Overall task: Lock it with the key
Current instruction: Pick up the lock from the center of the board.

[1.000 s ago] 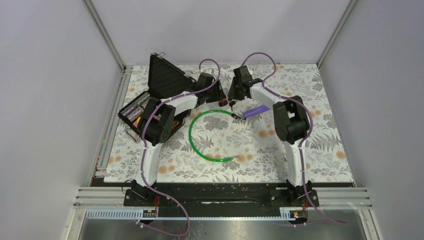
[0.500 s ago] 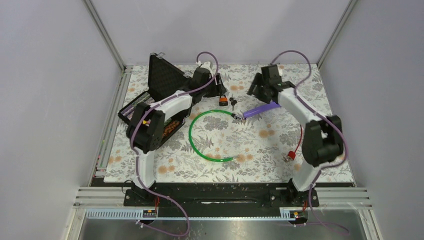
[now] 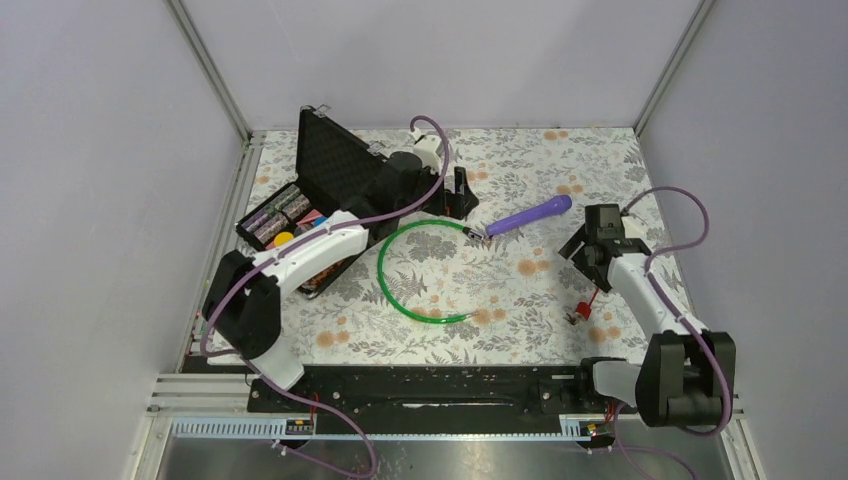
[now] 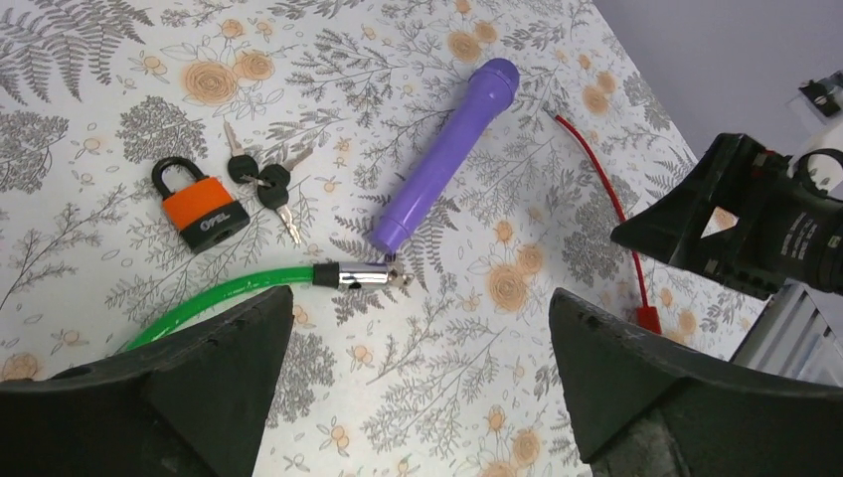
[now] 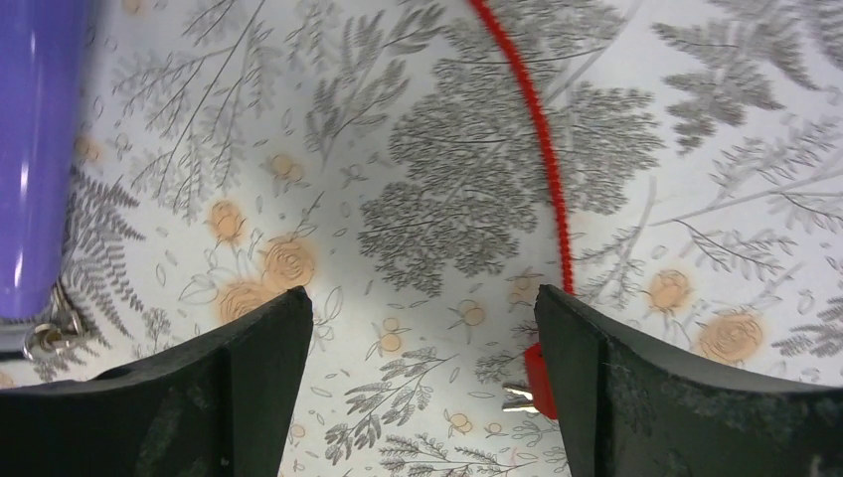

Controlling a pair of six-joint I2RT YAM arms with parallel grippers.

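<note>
Left gripper (image 4: pixel 420 298) and right gripper (image 5: pixel 422 298) gape empty over floral table (image 3: pixel 450 285), grey walls (image 3: pixel 430 60) around.

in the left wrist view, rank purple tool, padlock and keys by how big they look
1. purple tool: by far the longest.
2. padlock and keys: unranked, since the bunch spreads about as far as the padlock. Each single key looks smaller than the padlock.

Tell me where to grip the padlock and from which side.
Take the padlock by its orange body, pinching across its two side edges and coming straight down. It lies flat on the table, so only the edges offer a pinch; the thin black shackle would likely slip. The keys lie close beside it, so place that finger carefully.
</note>
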